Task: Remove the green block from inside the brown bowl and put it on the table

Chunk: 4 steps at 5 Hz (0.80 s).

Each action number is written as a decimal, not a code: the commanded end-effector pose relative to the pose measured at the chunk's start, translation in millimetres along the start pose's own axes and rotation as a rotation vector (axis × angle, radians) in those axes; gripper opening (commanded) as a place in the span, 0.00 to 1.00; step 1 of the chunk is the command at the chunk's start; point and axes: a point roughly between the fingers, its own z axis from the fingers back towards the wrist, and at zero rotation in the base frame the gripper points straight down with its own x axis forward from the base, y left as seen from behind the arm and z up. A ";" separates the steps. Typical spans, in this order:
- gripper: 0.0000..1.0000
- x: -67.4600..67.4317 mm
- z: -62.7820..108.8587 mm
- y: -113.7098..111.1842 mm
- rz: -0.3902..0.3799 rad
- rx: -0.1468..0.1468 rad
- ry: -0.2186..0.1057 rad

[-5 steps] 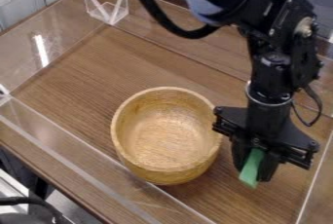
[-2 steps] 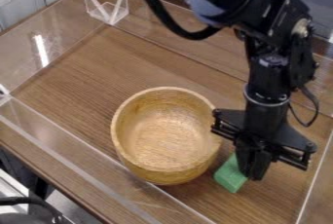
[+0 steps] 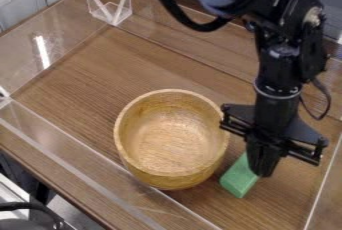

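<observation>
The green block (image 3: 242, 181) lies on the table (image 3: 147, 64) just right of the brown bowl (image 3: 135, 115), close to its side. The bowl's inside shows nothing in it. My gripper (image 3: 267, 166) points straight down over the block's far right end, its dark fingers pressed together and shut. The fingertips cover that end of the block, and I see none of the block between the fingers.
Clear acrylic walls (image 3: 54, 144) border the tabletop on the near and left sides. A small clear triangular stand (image 3: 110, 6) sits at the back left. The black arm (image 3: 274, 34) rises above the gripper on the right.
A second ago the block stood upright between the fingers. It has since dropped flat onto the table beside the bowl, and the fingers have closed together. The hand has risen a little.
</observation>
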 end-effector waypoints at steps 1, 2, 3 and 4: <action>1.00 11.2 15.2 -2.5 0.002 -0.022 -0.045; 1.00 12.7 22.3 -1.4 0.000 -0.024 -0.048; 1.00 14.2 25.6 -1.7 -0.003 -0.029 -0.051; 1.00 17.2 30.4 1.4 -0.004 -0.035 -0.055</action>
